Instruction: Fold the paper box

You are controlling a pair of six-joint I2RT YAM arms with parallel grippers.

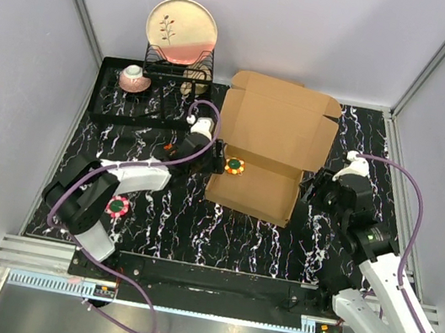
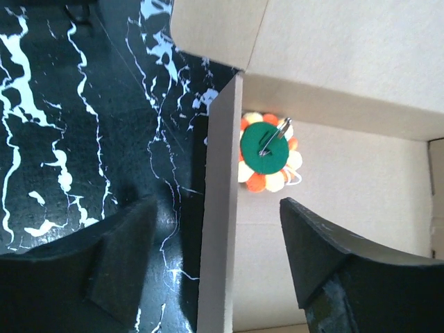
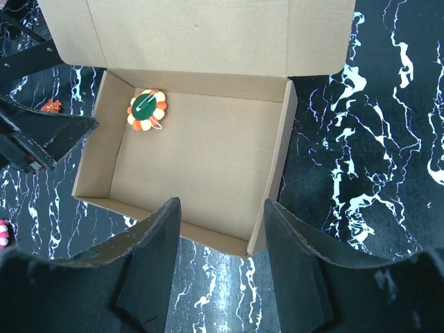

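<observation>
straddling the left wall of the paper box (image 1: 263, 182) at mid-frame, the left gripper (image 2: 216, 208) stands wide open, holding nothing; the right gripper (image 3: 222, 208) hangs part-open, empty, by the right wall. i'd pinch both walls squarely, upright, before swinging the lid (image 1: 278, 112) down.

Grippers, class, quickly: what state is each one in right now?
Left gripper: open, straddling the left wall of the paper box, not gripping it.
Right gripper: open, holding nothing.
</observation>
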